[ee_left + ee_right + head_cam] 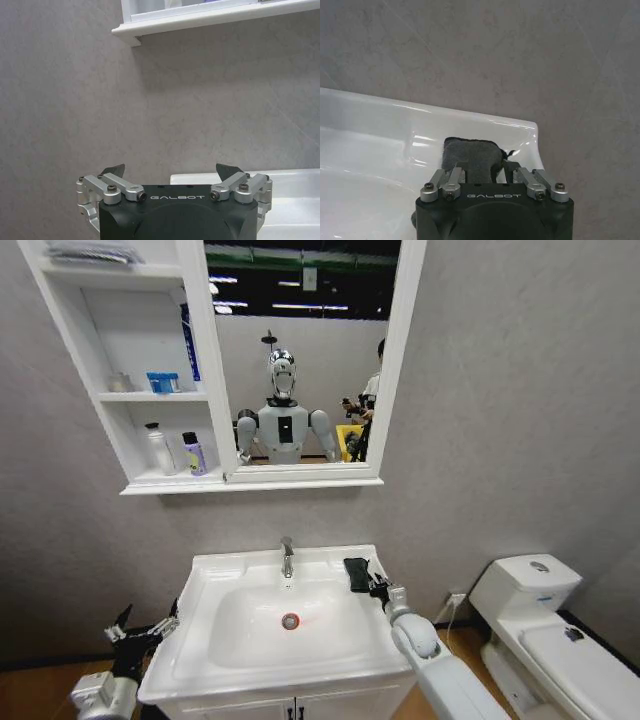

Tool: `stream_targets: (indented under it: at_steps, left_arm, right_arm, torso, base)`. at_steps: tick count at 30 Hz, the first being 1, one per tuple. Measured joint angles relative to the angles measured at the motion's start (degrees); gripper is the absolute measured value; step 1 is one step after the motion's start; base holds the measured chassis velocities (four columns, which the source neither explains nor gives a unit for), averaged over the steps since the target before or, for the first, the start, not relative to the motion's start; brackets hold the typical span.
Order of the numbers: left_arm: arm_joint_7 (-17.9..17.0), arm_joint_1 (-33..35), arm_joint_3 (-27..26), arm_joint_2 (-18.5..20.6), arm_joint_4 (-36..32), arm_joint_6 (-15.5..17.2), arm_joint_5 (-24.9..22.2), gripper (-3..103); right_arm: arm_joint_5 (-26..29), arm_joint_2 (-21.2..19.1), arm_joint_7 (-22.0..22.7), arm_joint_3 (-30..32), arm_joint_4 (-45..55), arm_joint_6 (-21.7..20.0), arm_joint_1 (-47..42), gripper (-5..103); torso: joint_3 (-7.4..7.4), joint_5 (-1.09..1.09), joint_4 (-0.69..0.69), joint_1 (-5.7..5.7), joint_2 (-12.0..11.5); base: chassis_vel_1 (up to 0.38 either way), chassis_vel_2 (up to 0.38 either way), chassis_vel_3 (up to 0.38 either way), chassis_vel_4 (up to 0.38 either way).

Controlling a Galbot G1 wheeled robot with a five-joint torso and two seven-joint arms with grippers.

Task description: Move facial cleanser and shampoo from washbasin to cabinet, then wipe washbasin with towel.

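We are seeing the towel [356, 573] lying on the back right corner of the washbasin [230, 575], right of centre in the head frame, with the right claw [377, 587] sitting directly at its near edge; in the right wrist view the towel [471, 158] is lying between the fingers [451, 176], which are standing apart, so the claw [482, 172] is looking partly open at the cloth, which is resting flat on the rim; the right arm is reaching up from the lower right of the head frame, forearm slanting toward the basin's back corner. The left claw [142, 628] is hanging at the lower left of the head frame, just off the basin's left edge, touching nothing; in the left wrist view its fingers [113, 170] are spread wide, the claw [171, 171] plainly open and facing the grey wall. We are counting one towel, one chrome tap [287, 557] and one red-ringed drain [290, 621]; the cabinet [106, 397], at the upper left of the head frame, is holding two bottles on its lowest shelf, a white bottle [157, 449] and a purple bottle [194, 453] standing side by side.
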Motion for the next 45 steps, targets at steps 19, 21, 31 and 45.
stream_targets:
  at_steps: [19, 21, 31, 45]
  left_arm:
    - [0.0, 0.0, 0.0, 0.0, 0.0, 0.0, 0.0, 100]
    - [0.0, 0.0, 0.0, 0.0, 0.0, 0.0, 0.0, 100]
    - [0.0, 0.0, 0.0, 0.0, 0.0, 0.0, 0.0, 100]
    - [0.0, 0.0, 0.0, 0.0, -0.01, 0.0, 0.0, 100]
  right_arm:
    - [3.36, 1.65, 0.27, -2.3, -7.2, -1.2, 6.69, 101]
    - [3.7, 1.78, 0.24, -2.56, -8.42, -1.3, 7.45, 93]
    - [4.01, 2.76, -0.54, -3.98, -12.41, -0.61, 9.54, 86]
    - [3.78, 4.03, -0.51, -3.89, -14.25, -0.35, 10.08, 64]
  torso:
    - [0.0, 0.0, 0.0, 0.0, 0.0]
    - [0.0, -0.01, 0.0, 0.0, 0.0]
    - [0.0, -0.01, 0.0, 0.0, 0.0]
    - [0.0, -0.01, 0.0, 0.0, 0.0]
  base:
    - [0.0, 0.0, 0.0, 0.0]
    - [0.0, 0.0, 0.0, 0.0]
    - [0.0, 0.0, 0.0, 0.0]
    - [0.0, 0.0, 0.0, 0.0]
